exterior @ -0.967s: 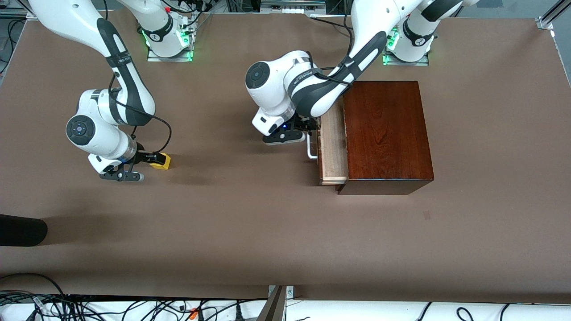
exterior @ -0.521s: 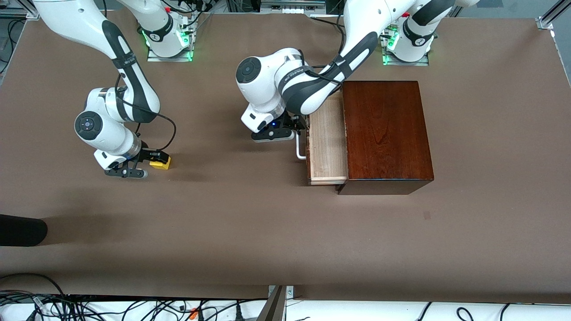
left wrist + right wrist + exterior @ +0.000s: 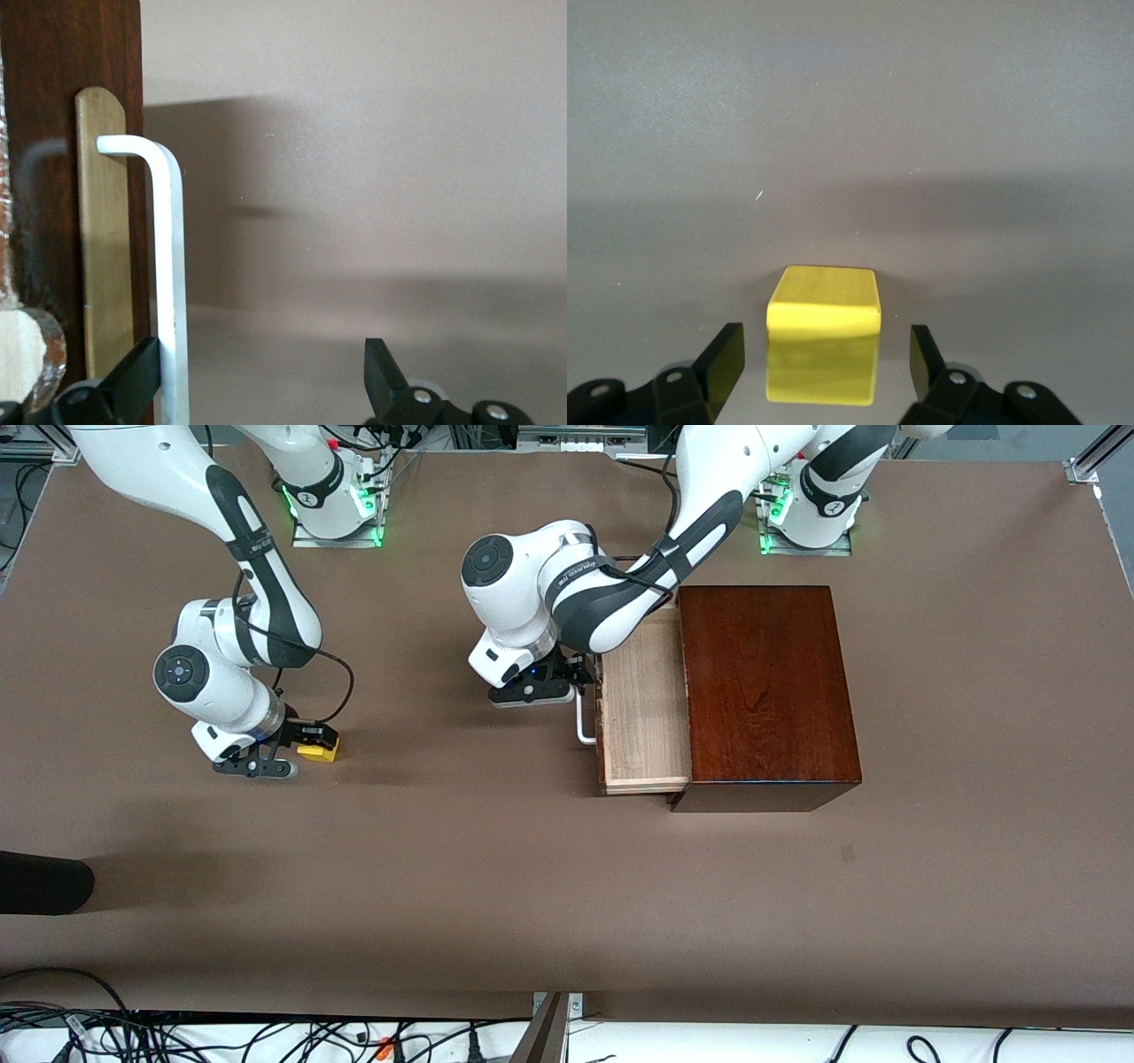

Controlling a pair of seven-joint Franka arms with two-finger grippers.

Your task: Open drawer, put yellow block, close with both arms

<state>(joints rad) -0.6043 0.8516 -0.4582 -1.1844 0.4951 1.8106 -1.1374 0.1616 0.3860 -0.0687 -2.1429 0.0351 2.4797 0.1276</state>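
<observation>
Left pincer (image 3: 261, 390) spread apart, 1 finger hooked inside drawer (image 3: 645, 708) handle (image 3: 168, 274). Right pincer (image 3: 824, 367) apart, straddling yellow block (image 3: 824, 345); block half hidden from front.

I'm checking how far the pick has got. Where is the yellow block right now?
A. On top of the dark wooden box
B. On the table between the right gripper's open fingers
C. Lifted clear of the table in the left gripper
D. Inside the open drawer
B: the yellow block sits on the table between the spread fingers of the right gripper, not yet clamped, toward the right arm's end.
</observation>
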